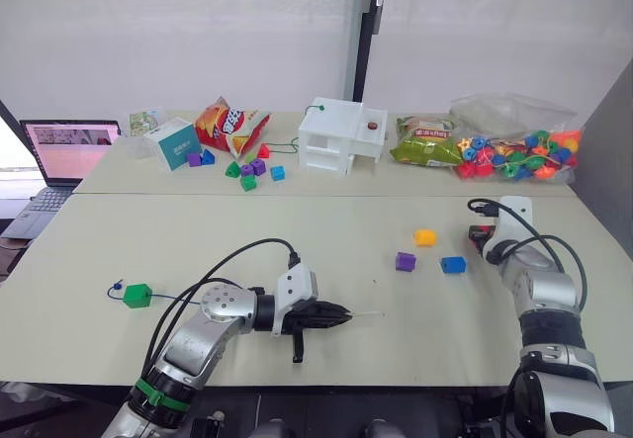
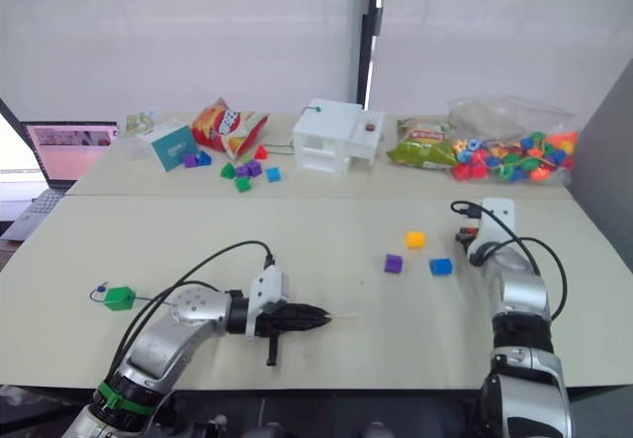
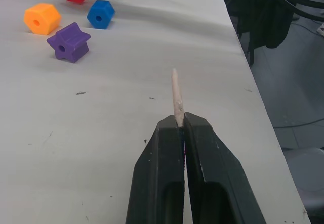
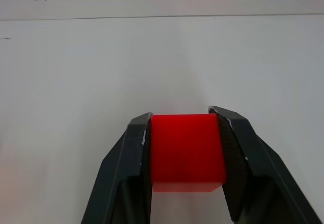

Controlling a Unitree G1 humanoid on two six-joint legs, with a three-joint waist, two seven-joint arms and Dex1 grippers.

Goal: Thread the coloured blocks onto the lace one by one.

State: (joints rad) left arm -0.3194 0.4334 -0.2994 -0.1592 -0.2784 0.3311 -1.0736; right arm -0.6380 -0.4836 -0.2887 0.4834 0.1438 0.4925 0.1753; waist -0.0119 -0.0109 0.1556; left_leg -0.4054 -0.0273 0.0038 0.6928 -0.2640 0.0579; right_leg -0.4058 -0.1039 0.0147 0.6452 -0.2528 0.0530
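A green block [image 1: 137, 296] sits threaded on the limp lace [image 1: 188, 297], behind the left gripper [image 1: 341, 314], which pinches the lace's stiff pale tip [image 3: 175, 95]. Purple [image 1: 405, 261], yellow [image 1: 424, 237] and blue [image 1: 453, 264] blocks lie ahead of it. The right gripper [image 4: 185, 150] squeezes the light, hard red block [image 4: 186, 149] by its flat sides; the left wrist view reveals the blocks' holes

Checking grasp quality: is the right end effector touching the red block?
Touching. The right wrist view shows the right end effector closed on the red block, fingers pressed against its sides.
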